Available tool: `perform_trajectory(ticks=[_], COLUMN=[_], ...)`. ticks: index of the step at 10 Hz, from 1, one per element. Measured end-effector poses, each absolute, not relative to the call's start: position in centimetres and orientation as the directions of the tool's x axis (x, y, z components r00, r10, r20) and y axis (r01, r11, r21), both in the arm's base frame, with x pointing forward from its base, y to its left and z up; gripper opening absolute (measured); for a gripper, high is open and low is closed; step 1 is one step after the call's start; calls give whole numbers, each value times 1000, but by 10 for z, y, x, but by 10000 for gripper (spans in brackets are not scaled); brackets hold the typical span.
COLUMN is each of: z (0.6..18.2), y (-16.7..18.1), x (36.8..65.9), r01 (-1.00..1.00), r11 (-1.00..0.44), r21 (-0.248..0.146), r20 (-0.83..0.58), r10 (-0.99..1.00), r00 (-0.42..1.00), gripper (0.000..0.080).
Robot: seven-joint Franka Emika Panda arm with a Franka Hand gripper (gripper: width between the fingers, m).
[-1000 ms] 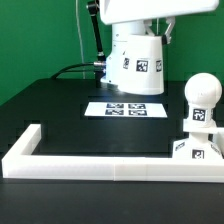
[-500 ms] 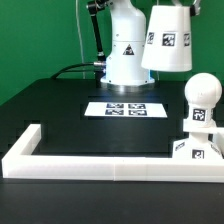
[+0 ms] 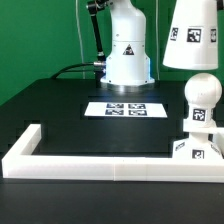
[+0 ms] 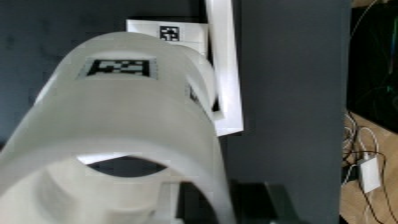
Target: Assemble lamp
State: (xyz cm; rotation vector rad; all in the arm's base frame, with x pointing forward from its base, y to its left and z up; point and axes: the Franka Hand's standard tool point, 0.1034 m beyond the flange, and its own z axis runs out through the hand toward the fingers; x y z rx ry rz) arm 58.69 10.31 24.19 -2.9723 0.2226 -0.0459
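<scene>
Above the desk (image 3: 60, 95), at the exterior view's upper right, the cone-shaped lamp shade (image 3: 192, 35) hangs in the air, wide end down, directly over the round-headed bulb (image 3: 202, 95) and apart from it; three square tags show on its wall. The bulb stands upright on its short stem in the tagged lamp base (image 3: 197, 148), which sits on the black desk at the exterior view's right, just inside the long white border rail (image 3: 90, 168). That rail runs along the near edge of the desk and turns back at the exterior view's left end. Near the middle of the desk lies the flat marker board (image 3: 125, 108) with its two rows of tags, and behind it stands the white pedestal of the robot arm (image 3: 128, 50), with a dark cable trailing off toward the exterior view's left. A green wall closes the scene behind. Seen from the wrist view, the shade (image 4: 125, 140) fills most of the frame, its hollow interior open toward the camera and one tag on its outer wall; the base (image 4: 192, 55) shows beyond it. The claw (image 4: 210, 205) is largely hidden by the shade, one dark finger (image 4: 253, 205) showing beside its rim; the claw grips the shade.
</scene>
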Motion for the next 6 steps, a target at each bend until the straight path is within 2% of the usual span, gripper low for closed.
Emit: perform_trajectory(ticks=[3, 6], z=[224, 224], y=[111, 110], x=[583, 584], r01=[-149, -151], r11=[-976, -976], r21=[-156, -156], r20=[14, 14], r10=[-153, -155], r00=[988, 988], gripper=[44, 44])
